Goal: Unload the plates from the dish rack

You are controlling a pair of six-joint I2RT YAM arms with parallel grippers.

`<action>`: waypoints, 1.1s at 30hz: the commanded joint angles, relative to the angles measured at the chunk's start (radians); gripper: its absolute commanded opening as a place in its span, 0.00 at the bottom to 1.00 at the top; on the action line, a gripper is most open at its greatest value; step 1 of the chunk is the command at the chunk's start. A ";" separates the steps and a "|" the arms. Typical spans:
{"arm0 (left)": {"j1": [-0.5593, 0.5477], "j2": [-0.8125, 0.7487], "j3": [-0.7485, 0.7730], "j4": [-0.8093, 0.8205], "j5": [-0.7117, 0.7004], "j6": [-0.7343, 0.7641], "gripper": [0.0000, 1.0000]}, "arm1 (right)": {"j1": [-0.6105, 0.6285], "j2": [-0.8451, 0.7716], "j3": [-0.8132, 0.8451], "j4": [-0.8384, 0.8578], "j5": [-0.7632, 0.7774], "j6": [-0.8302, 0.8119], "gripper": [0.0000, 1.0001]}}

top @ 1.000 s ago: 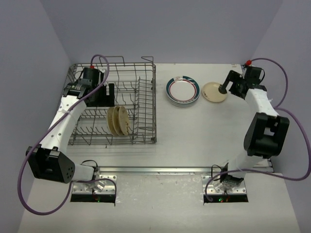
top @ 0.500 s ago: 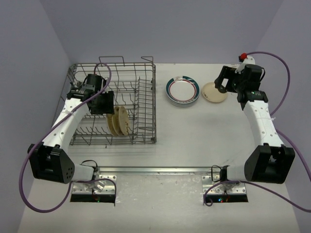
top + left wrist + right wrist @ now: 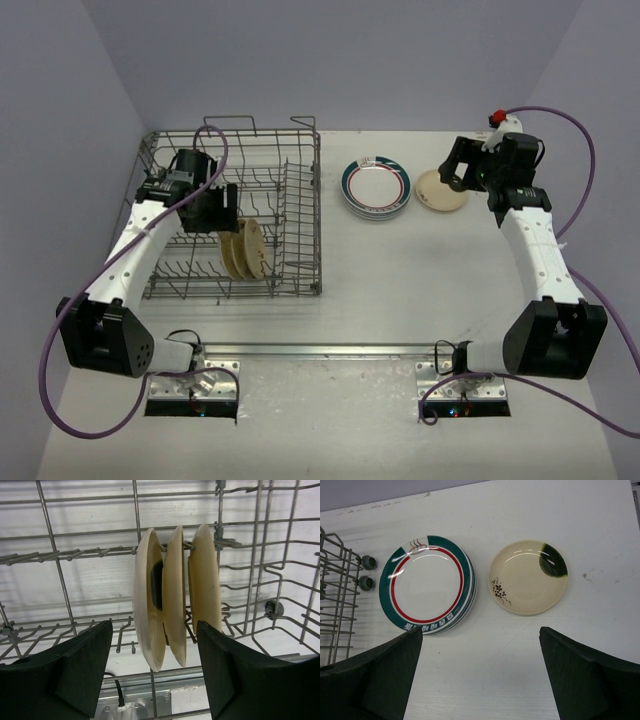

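Three small tan plates [image 3: 247, 248] stand on edge among the tines of the grey wire dish rack [image 3: 300, 215]; they also show in the left wrist view [image 3: 175, 595]. My left gripper [image 3: 218, 210] is open just above them, jaws straddling the plates' edges without touching [image 3: 155, 650]. A stack of white plates with green-and-red rims [image 3: 375, 187] lies on the table right of the rack, also in the right wrist view [image 3: 427, 584]. A tan plate with a dark patch [image 3: 441, 190] lies beside it [image 3: 528, 577]. My right gripper [image 3: 460, 178] is open and empty above that tan plate [image 3: 480, 645].
The rack's right wall [image 3: 318, 200] stands between the racked plates and the stack. Two grey rack wheels [image 3: 367, 572] show at the rack's edge. A purple cable [image 3: 212, 150] loops over the left arm. The back wall is close behind the rack.
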 commanded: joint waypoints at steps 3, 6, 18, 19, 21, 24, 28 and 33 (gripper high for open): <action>0.009 -0.079 0.089 -0.003 0.031 0.015 0.64 | 0.000 -0.023 0.022 0.022 -0.017 -0.007 0.99; 0.010 -0.078 0.067 -0.009 0.016 0.015 0.60 | 0.002 -0.021 0.028 0.018 -0.019 -0.008 0.99; 0.026 -0.015 0.038 -0.020 -0.011 0.002 0.46 | 0.002 -0.021 0.013 0.018 -0.031 -0.008 0.99; 0.029 -0.007 0.035 -0.021 -0.011 0.002 0.45 | 0.002 -0.021 0.011 0.018 -0.031 -0.007 0.99; 0.038 0.006 0.031 -0.020 -0.008 0.003 0.44 | 0.004 -0.020 0.009 0.020 -0.034 -0.005 0.99; 0.043 0.028 0.028 -0.020 -0.013 0.004 0.41 | 0.003 -0.020 0.007 0.022 -0.035 -0.004 0.99; 0.048 0.060 0.016 -0.019 -0.021 0.008 0.37 | 0.003 -0.017 0.006 0.022 -0.036 -0.004 0.99; 0.048 0.094 -0.002 -0.018 0.009 0.017 0.36 | 0.004 -0.015 0.001 0.026 -0.034 -0.001 0.99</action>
